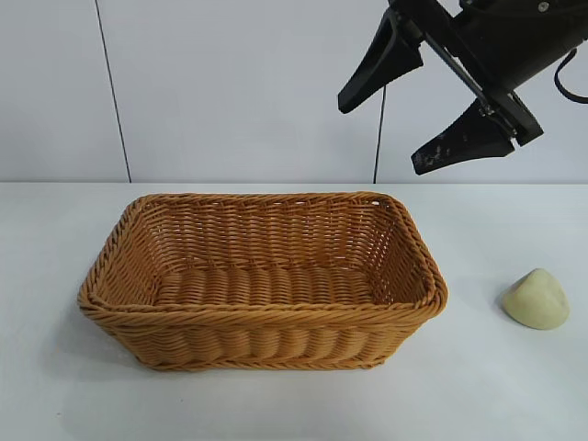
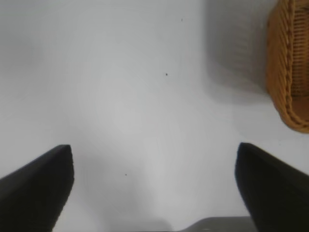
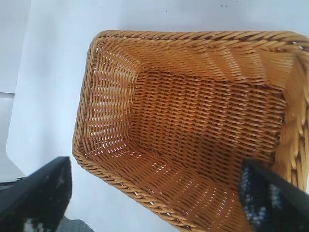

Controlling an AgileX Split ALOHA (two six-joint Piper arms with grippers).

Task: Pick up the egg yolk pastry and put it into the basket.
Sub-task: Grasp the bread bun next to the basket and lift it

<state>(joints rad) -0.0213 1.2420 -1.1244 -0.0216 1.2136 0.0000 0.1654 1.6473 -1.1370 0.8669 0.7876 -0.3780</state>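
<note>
The egg yolk pastry (image 1: 537,299), a small pale yellow lump, lies on the white table to the right of the basket, apart from it. The orange-brown wicker basket (image 1: 266,340) stands at the table's middle and holds nothing. My right gripper (image 1: 378,138) hangs open and empty high above the basket's right end, up and to the left of the pastry. The right wrist view looks down into the basket (image 3: 193,121) between the open gripper (image 3: 154,164). My left gripper (image 2: 153,150) is open and empty over bare table, with the basket's edge (image 2: 289,63) off to one side.
The white table (image 1: 496,395) runs back to a pale wall. The left arm does not show in the exterior view. Bare table surrounds the pastry.
</note>
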